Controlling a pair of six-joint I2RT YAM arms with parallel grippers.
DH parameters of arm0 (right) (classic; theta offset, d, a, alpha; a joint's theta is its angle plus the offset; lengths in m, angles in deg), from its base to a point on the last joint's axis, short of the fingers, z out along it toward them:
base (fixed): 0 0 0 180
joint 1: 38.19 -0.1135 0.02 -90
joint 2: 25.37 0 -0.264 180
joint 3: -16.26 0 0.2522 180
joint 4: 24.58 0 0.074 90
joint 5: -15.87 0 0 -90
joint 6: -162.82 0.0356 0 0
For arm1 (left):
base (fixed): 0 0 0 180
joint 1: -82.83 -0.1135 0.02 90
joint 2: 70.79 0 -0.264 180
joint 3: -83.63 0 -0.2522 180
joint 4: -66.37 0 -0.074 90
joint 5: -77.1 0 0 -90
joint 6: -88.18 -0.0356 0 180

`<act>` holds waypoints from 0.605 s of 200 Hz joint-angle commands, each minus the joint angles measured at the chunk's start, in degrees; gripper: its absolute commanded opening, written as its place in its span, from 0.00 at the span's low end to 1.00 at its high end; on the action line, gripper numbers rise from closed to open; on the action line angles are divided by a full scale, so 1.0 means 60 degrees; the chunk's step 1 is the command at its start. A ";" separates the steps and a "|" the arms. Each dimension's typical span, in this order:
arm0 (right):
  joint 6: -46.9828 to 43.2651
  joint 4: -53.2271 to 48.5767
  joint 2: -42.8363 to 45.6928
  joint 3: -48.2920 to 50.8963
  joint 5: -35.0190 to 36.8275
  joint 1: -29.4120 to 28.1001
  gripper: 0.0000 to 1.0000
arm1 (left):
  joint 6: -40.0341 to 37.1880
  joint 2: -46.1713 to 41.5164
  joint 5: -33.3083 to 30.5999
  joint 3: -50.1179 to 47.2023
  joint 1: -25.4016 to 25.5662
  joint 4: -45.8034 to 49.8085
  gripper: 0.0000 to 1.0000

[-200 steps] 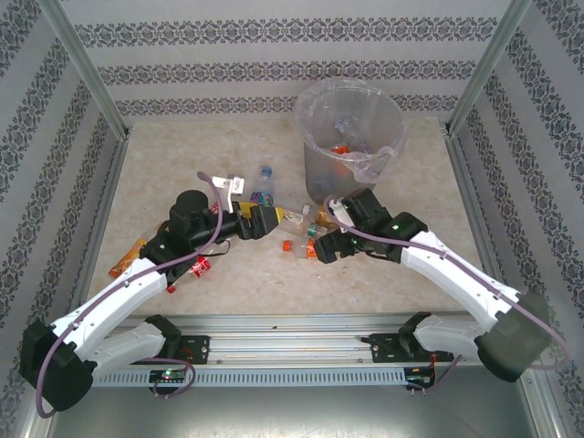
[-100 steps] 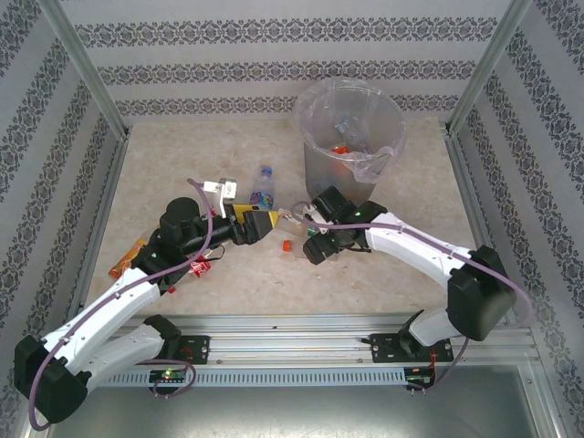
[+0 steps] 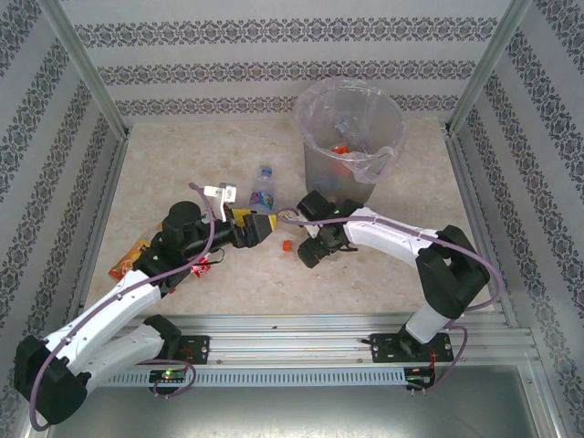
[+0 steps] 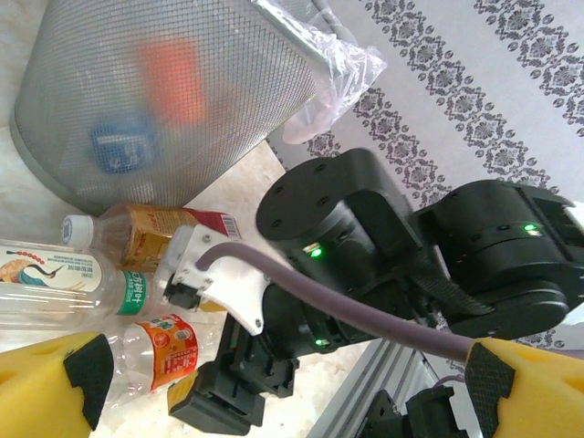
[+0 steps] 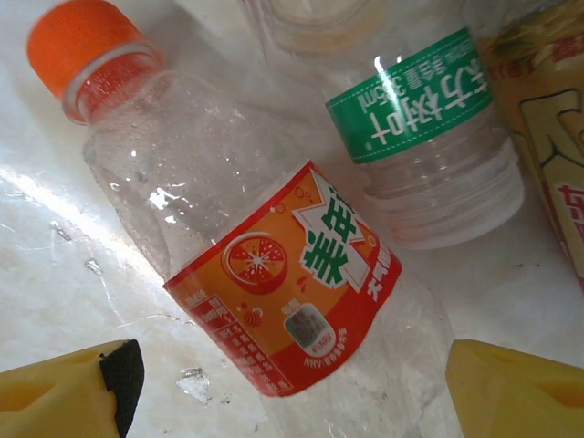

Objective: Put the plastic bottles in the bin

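R gripper (image 5: 292,388) spread wide, straddling clear plastic bottle w/ orange label + cap (image 5: 274,301), flat mid tabletop (image 3: 182,164); green-banded clear bottle (image 5: 424,128) just beside. L gripper (image 4: 283,383) released, near. Round grey mesh bin (image 3: 321,164) toward far right corner.

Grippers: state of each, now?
Left gripper: open, empty.
Right gripper: open, straddling the orange-capped bottle, not gripping it.
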 commanded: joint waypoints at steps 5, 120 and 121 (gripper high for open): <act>-0.0104 0.0109 -0.0355 -0.0168 0.0394 -0.0251 0.87 | -0.0078 -0.0246 -0.0066 -0.0031 0.0044 -0.0374 1.00; 0.0632 0.0277 -0.1389 -0.0337 0.0489 -0.0680 0.75 | -0.0586 -0.0845 -0.0411 0.0127 0.0051 0.0694 1.00; 0.0635 0.0287 -0.1387 -0.0333 0.0483 -0.0687 0.75 | -0.0592 -0.0849 -0.0410 0.0136 0.0048 0.0706 1.00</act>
